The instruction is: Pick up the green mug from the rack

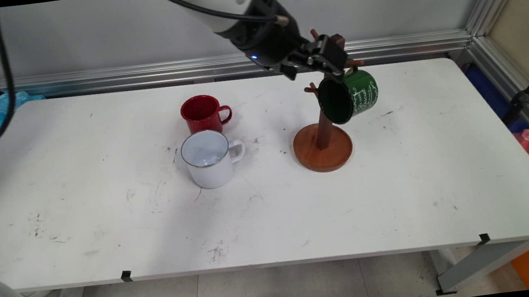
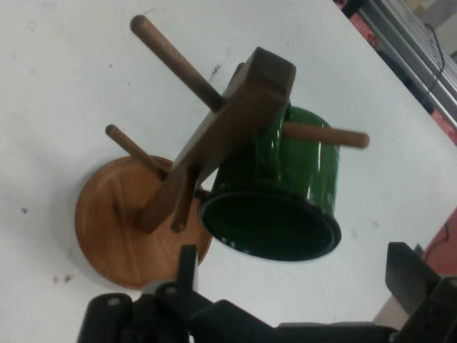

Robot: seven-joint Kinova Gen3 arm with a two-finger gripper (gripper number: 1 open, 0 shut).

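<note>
**Figure: My gripper beside a green mug hung on a wooden rack**

The white table [image 1: 104,209] carries everything shown. Right of centre stands the rack [image 1: 323,132], a round wooden base with an upright post and pegs. A green mug [image 1: 350,95] hangs from one peg, tipped on its side, its dark mouth facing the near left and white lettering on its wall. My gripper [image 1: 329,60] sits at the post's top, just above the mug; in the hand view my fingers [image 2: 410,275] are spread wide with nothing between them, the mug [image 2: 285,200] and the rack's post [image 2: 214,143] lying just beyond. Left of the rack, well apart from it, a white mug [image 1: 209,159] stands upright, handle to the right. Just behind it stands a smaller-looking red mug [image 1: 202,113], also upright.
</note>
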